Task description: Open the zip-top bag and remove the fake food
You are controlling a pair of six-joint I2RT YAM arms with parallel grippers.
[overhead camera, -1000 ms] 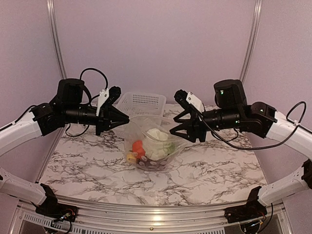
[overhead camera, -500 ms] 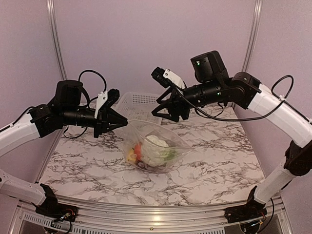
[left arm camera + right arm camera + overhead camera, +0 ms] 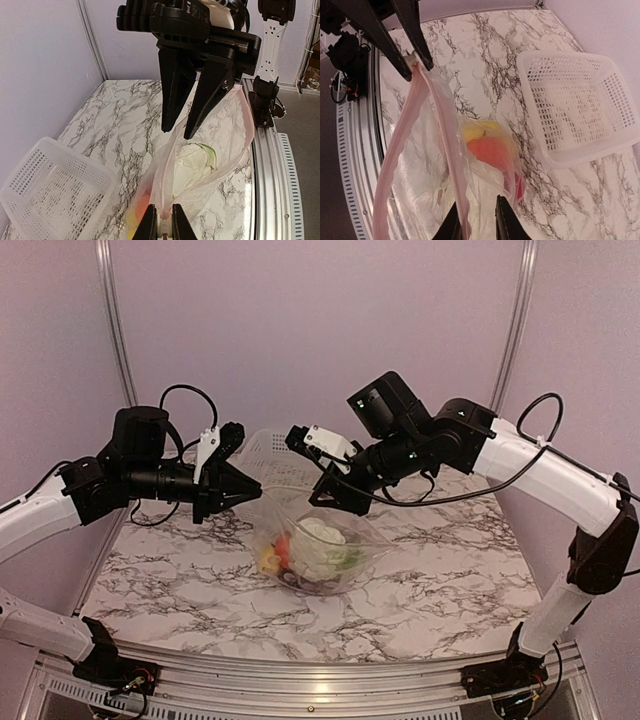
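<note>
Between both jaw pairs, zip-top bag [image 3: 350,540]

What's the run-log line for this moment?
left gripper: shut on clear crinkly zip-top bag | right gripper: open astride rim | colourful plastic fake food: inside

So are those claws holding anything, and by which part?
The left gripper pinches the zip-top bag by its zip strip, at one end of the mouth. The right gripper straddles that strip, jaws apart, with no grip visible.
</note>
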